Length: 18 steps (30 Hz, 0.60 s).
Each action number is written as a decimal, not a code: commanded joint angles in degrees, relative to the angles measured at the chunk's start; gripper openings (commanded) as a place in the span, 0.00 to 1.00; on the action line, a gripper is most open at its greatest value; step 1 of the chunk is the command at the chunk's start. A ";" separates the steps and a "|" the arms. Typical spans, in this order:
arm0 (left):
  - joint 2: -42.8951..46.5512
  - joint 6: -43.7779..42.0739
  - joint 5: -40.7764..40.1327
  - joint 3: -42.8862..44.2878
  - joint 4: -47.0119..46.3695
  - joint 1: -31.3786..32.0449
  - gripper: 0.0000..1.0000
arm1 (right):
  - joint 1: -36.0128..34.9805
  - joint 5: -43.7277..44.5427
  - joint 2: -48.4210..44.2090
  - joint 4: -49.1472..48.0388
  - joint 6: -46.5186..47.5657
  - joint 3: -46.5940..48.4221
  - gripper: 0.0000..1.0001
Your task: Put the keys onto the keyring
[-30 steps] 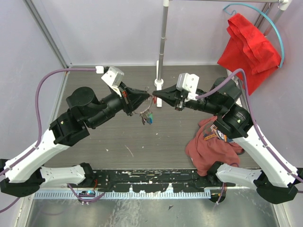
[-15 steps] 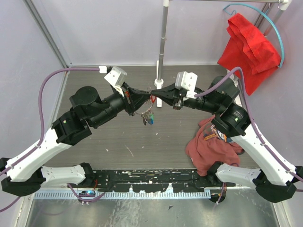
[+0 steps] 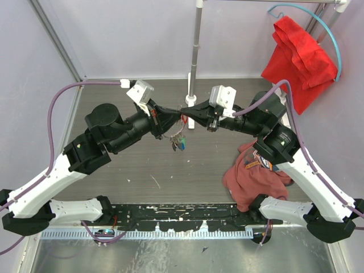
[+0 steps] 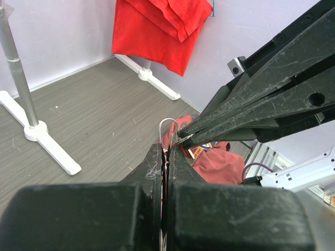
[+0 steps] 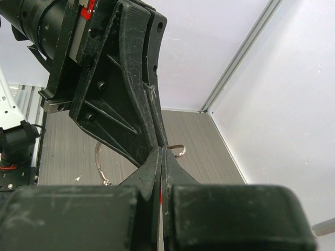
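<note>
My left gripper (image 3: 178, 111) and right gripper (image 3: 186, 114) meet tip to tip above the middle of the table. The left gripper (image 4: 168, 152) is shut on the keyring (image 4: 167, 124), whose thin wire loop sticks out past its tips. Under the left fingers hangs the rest of the keyring (image 3: 170, 135) with blue and green keys (image 3: 178, 143) on it. The right gripper (image 5: 163, 152) is shut on a red key (image 3: 183, 119), seen only as a red sliver between its jaws. In the right wrist view the keyring (image 5: 98, 162) curves below the left fingers (image 5: 133, 78).
A white stand with a metal pole (image 3: 193, 79) rises just behind the grippers. A red cloth (image 3: 298, 51) hangs on a hanger at the back right. A dark red garment (image 3: 250, 173) lies on the table under the right arm.
Both wrists have edged slightly towards each other and towards the back, so the tips now touch. Both grips are unchanged.
</note>
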State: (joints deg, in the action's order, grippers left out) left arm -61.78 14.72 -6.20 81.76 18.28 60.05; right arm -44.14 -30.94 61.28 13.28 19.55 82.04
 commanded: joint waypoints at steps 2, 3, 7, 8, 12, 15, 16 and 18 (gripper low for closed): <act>0.23 0.22 0.57 1.69 -3.05 0.20 0.00 | -0.42 0.94 0.36 -3.07 -0.23 2.25 0.01; 0.23 0.22 0.57 1.72 -3.03 0.16 0.00 | -0.43 1.09 0.42 -2.89 -0.07 2.18 0.01; 0.39 0.18 0.55 1.57 -2.91 0.16 0.00 | -0.56 1.81 0.14 -2.80 0.27 1.87 0.01; 0.47 0.19 0.52 1.49 -2.98 0.22 0.00 | -0.53 2.04 -0.02 -2.82 0.36 1.83 0.01; 0.56 0.22 0.52 1.39 -2.92 0.18 0.00 | -0.53 2.77 -0.46 -3.32 0.70 1.40 0.01; 0.47 0.22 0.64 1.47 -2.93 0.16 0.00 | -0.61 3.29 -0.80 -3.96 0.67 0.89 0.01; 0.49 0.22 0.63 1.41 -2.97 0.17 0.00 | -0.64 3.49 -0.87 -4.10 0.74 0.65 0.01; 0.52 0.22 0.74 1.48 -2.98 0.21 0.00 | -0.65 3.92 -1.14 -4.18 0.80 0.44 0.01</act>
State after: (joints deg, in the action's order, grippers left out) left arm -61.78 14.70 -6.35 81.76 18.28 60.05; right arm -44.56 -29.39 61.39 13.21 19.64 82.06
